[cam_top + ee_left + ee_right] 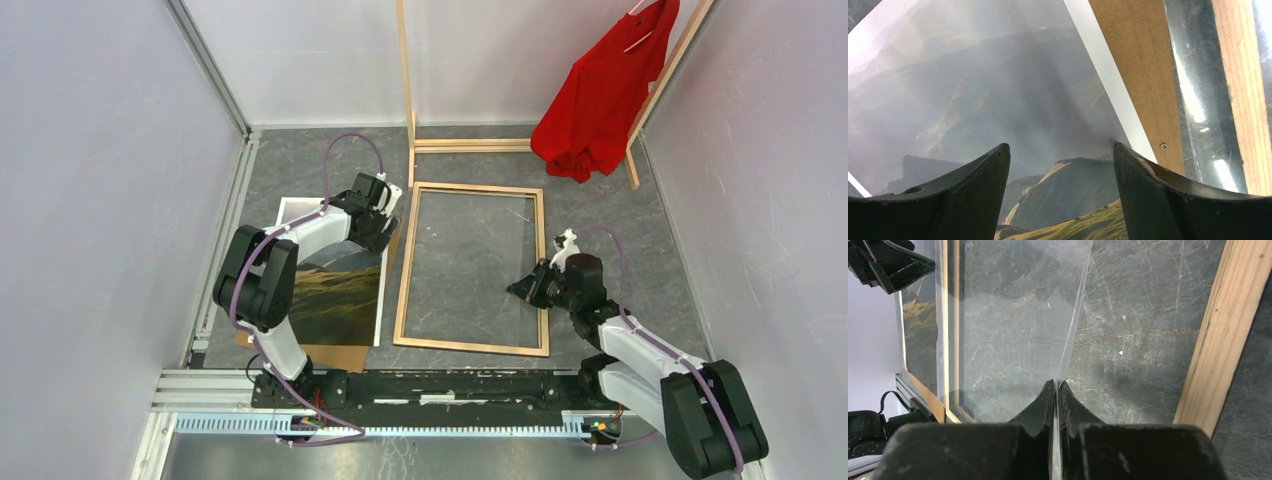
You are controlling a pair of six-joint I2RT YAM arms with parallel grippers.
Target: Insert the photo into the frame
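Clearly my spread left gripper [1060, 150] hangs over the photo [998, 90], frame [403, 290] parallel just right; right gripper [1055, 385] pinches the clear pane [1013, 330].

The desk [600, 200] is dark grey with stone-like veining. Straight below my left end effector [1060, 150] the brown backing board [1138, 60] lies flat on it, carrying the photo [973, 90]. Just right of that end effector the frame [470, 346] lies flat, wood side up, its right rail beside my right end effector [1055, 385]. The clear sheet [1013, 330] pinched there reaches with its far edge out over the frame's left rail. Beyond both end effectors stands the clothes rack base [470, 146].
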